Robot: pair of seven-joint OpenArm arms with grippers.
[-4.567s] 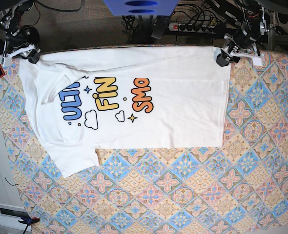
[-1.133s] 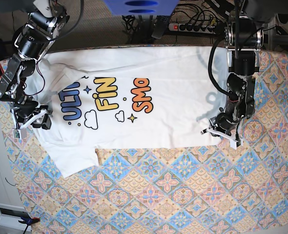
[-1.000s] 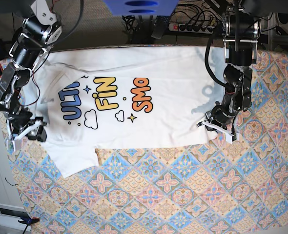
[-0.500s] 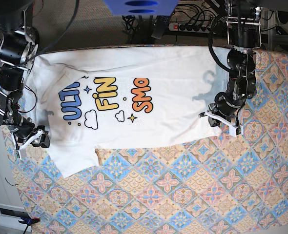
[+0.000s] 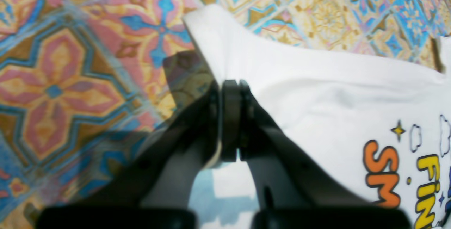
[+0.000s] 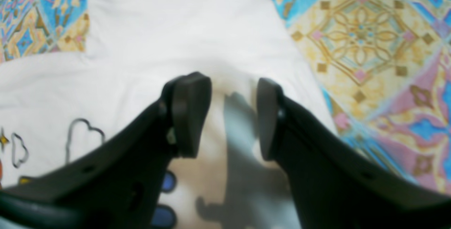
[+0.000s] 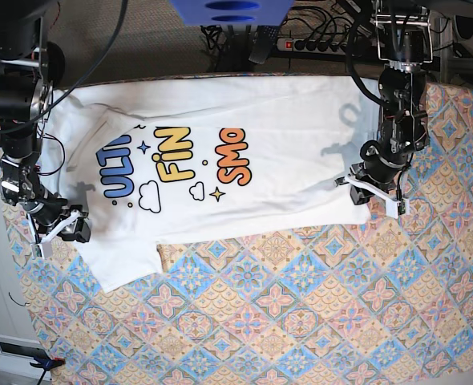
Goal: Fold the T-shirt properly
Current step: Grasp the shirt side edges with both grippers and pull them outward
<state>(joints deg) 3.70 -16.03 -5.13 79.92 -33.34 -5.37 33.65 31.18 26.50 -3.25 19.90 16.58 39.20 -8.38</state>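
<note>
The white T-shirt [image 7: 260, 160] lies spread on the patterned cloth, print up, showing "ULT", "FIN" and "SMO". Its far side is folded over part of the print, and one sleeve points to the near left. My left gripper [image 7: 371, 196] is shut on the shirt's hem edge near its right corner. In the left wrist view the gripper [image 5: 230, 88] pinches the fabric [image 5: 317, 91], which rises a little. My right gripper [image 7: 62, 228] is open at the shirt's left edge. In the right wrist view it [image 6: 229, 116] straddles white fabric [image 6: 158, 38].
The patterned tablecloth [image 7: 301, 305] covers the table in front of and to the right of the shirt. A power strip with cables [image 7: 317, 42] and a blue object [image 7: 228, 12] lie beyond the far edge. A white box [image 7: 16, 353] sits at the near left.
My left gripper has moved down and from the shirt's far edge to its near right corner, and has shut on the hem. My right gripper has moved down and toward the near side, onto the shirt's left edge.
</note>
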